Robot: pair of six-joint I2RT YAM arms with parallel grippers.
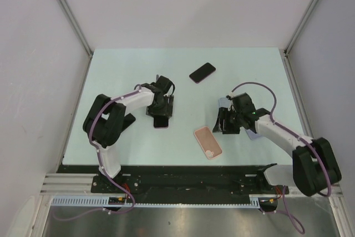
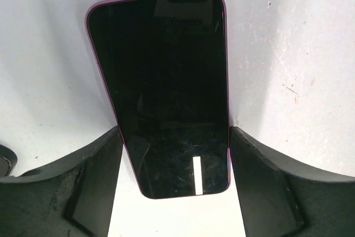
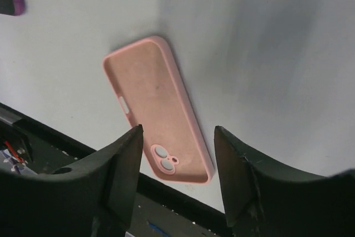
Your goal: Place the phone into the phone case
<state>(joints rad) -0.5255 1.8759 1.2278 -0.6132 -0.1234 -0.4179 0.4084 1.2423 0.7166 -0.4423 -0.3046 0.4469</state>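
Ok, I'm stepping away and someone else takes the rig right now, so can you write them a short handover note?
Left gripper: jaws either side of the purple-edged phone, which lies screen up on the table; cannot tell whether it is gripped.
Right gripper: open, empty, hanging by the pink case, which lies flat near the table's front edge.
A second dark phone lies farther back, untouched.
Done: nothing; phone and case lie apart.
Left to do: lift the phone, steady the case, press the phone in.
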